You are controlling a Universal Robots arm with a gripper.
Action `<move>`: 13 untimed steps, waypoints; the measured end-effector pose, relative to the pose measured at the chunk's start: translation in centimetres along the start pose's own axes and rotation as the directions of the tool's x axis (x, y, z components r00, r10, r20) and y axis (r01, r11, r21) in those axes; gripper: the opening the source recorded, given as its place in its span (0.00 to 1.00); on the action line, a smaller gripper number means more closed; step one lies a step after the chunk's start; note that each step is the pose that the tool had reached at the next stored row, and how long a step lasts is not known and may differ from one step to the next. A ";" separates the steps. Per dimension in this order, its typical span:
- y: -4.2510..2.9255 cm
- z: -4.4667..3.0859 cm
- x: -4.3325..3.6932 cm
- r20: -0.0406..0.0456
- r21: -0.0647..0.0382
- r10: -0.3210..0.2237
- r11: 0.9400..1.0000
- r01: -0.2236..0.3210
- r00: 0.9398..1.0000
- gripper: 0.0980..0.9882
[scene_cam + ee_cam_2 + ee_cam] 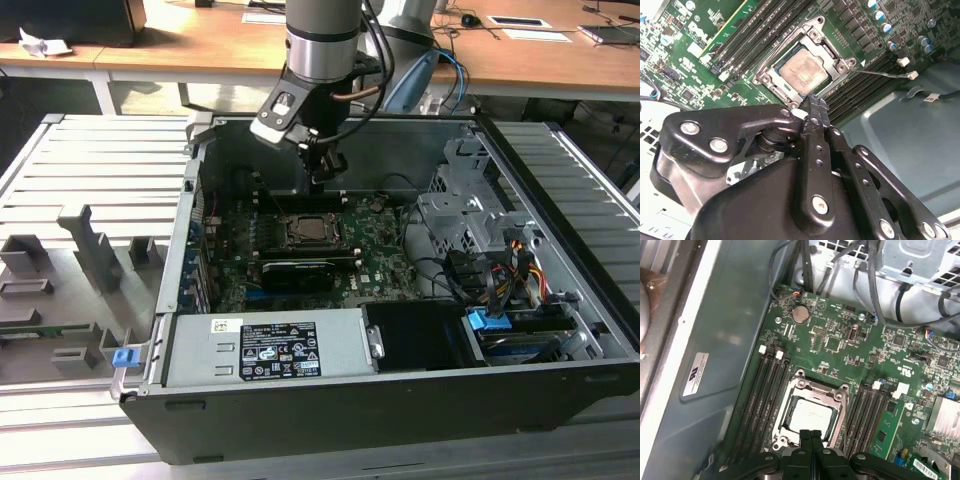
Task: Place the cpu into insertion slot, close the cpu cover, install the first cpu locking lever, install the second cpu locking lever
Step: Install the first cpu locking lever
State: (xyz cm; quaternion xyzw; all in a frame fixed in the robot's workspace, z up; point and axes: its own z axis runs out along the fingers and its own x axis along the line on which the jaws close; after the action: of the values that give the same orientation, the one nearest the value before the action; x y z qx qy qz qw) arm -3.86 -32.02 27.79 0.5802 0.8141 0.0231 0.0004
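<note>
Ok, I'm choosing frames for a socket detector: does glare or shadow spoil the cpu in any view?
First wrist view: glare washes the cpu's top out nearly white. Second wrist view: a soft sheen on its top, and the gripper darkens the foreground. Exterior view: it lies dim inside the case, while the ribbed table washes out white.

There is one cpu (810,416), one cpu cover (786,407), one green motherboard (840,340), one round coin battery (800,314), one open computer case (400,420), one labelled power supply (270,350), and one hand (811,432).
</note>
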 end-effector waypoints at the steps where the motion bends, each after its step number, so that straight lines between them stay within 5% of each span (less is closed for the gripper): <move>1: 0.00 0.00 0.00 0.000 0.000 -0.006 1.000 0.006 1.000 0.01; 7: 0.00 0.00 0.00 -0.002 0.001 -0.056 0.998 0.056 0.998 0.01; 13: 0.00 0.00 0.00 -0.007 0.004 -0.163 0.987 0.163 0.987 0.01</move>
State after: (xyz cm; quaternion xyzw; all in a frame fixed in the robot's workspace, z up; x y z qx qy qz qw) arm -3.86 -32.02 27.79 0.5116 0.8589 0.0231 -0.0015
